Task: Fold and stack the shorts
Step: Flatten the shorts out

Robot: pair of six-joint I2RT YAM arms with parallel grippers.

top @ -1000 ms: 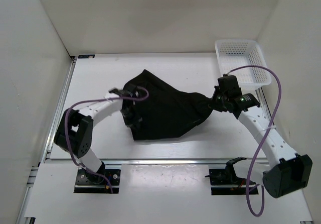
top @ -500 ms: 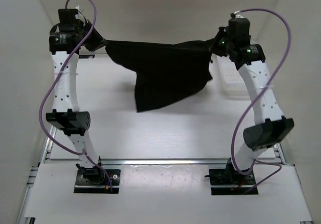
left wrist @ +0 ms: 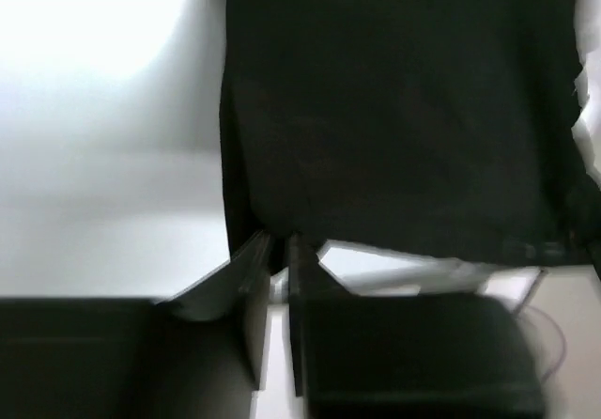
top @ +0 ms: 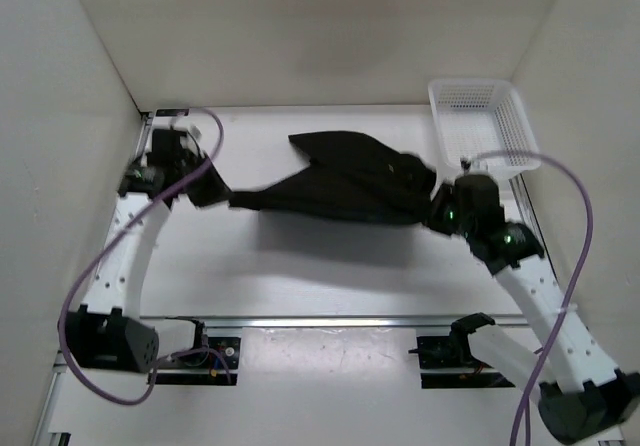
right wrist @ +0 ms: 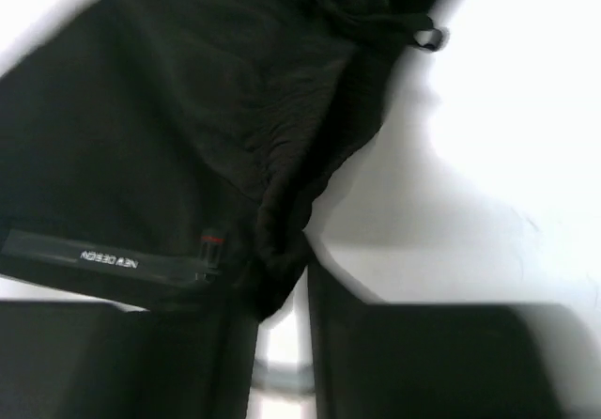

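The black shorts (top: pixel 345 181) are stretched between my two grippers low over the table's middle, sagging and partly bunched. My left gripper (top: pixel 222 194) is shut on the shorts' left end; in the left wrist view the fabric (left wrist: pixel 394 109) hangs from the closed fingertips (left wrist: pixel 279 250). My right gripper (top: pixel 437 206) is slightly open around the right end; the right wrist view shows the bunched waistband (right wrist: pixel 282 240) between the fingers, with a pale label strip (right wrist: pixel 103 257) and a drawcord loop (right wrist: pixel 427 38).
A white mesh basket (top: pixel 480 121) stands at the back right, just behind the right arm. White walls enclose the table on the left, back and right. A metal rail (top: pixel 330 321) runs along the near edge by the arm bases.
Both arms raised the shorts high and spread them half a second ago. They have now come down and toward the front, with the cloth held low and stretched.
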